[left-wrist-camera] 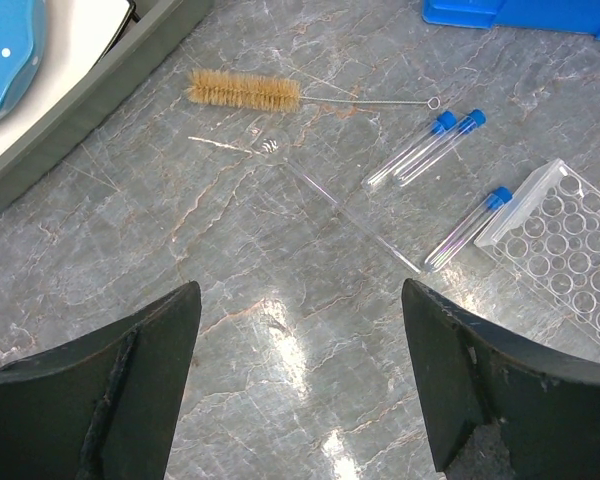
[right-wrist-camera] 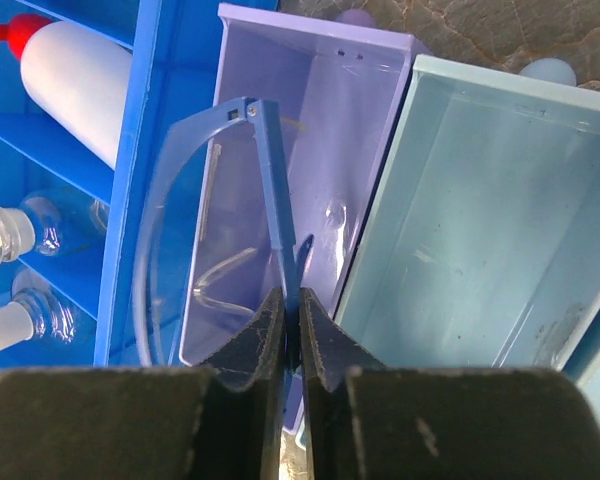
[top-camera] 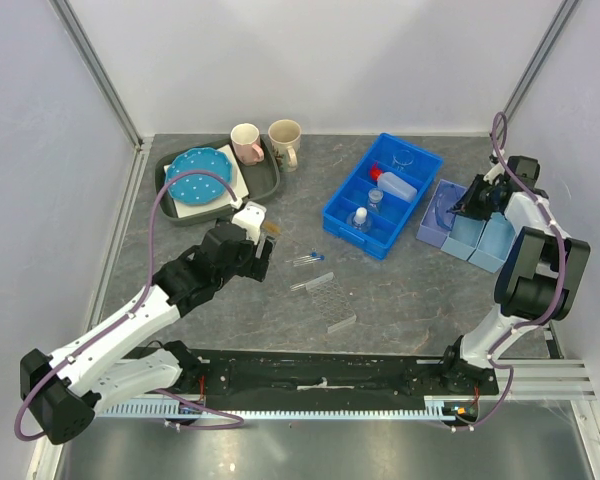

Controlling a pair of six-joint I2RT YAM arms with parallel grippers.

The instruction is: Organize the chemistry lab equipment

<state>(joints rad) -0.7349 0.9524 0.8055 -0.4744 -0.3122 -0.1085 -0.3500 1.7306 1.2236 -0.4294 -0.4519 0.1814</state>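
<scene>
Step in hand: binning the glasses; tubes, rack and brush not yet sorted.
Left gripper spread, holding nothing; tubes at 1 o'clock of it, rack at 2, brush at 11, all loose on the table. Right gripper pinches the glasses by the blue temple, lens over the purple bin, at 3 o'clock of the blue tray. Next probably needs a lower and a clean release.

At the back of the bench we see a pink mug and a beige mug beside a grey tray holding a blue dotted plate; rightward sit a blue divided bin, a lavender bin and two light-blue bins
</scene>
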